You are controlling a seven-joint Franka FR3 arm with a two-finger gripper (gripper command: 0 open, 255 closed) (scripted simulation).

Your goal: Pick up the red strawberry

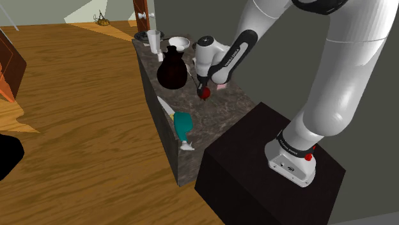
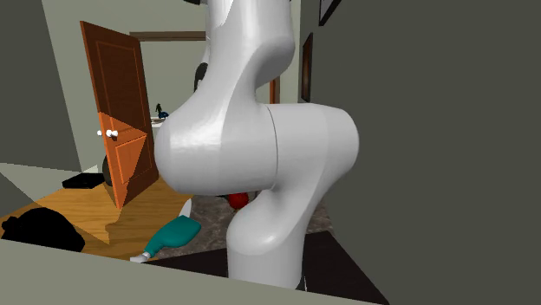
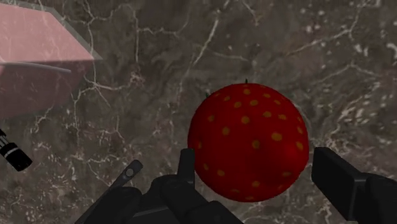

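The red strawberry (image 3: 248, 137), dotted with yellow seeds, sits between my gripper's (image 3: 249, 162) two black fingers, which stand open around it. In the shoulder view the strawberry (image 1: 205, 94) is at the tip of the gripper (image 1: 203, 85), at the dark marble counter (image 1: 220, 121), about halfway along it. I cannot tell whether it rests on the stone or hangs just above it. In the second exterior view a sliver of the red strawberry (image 2: 237, 200) peeks out behind the big white arm (image 2: 260, 156).
A pink box (image 3: 38, 63) lies close beside the strawberry. Farther along the counter stand a dark round jug (image 1: 171, 70), a white bowl (image 1: 179, 43) and a white cup (image 1: 154, 38). A teal bottle-like thing (image 1: 183, 124) lies at the counter's floor-side edge. The black stand (image 1: 256, 172) adjoins the counter.
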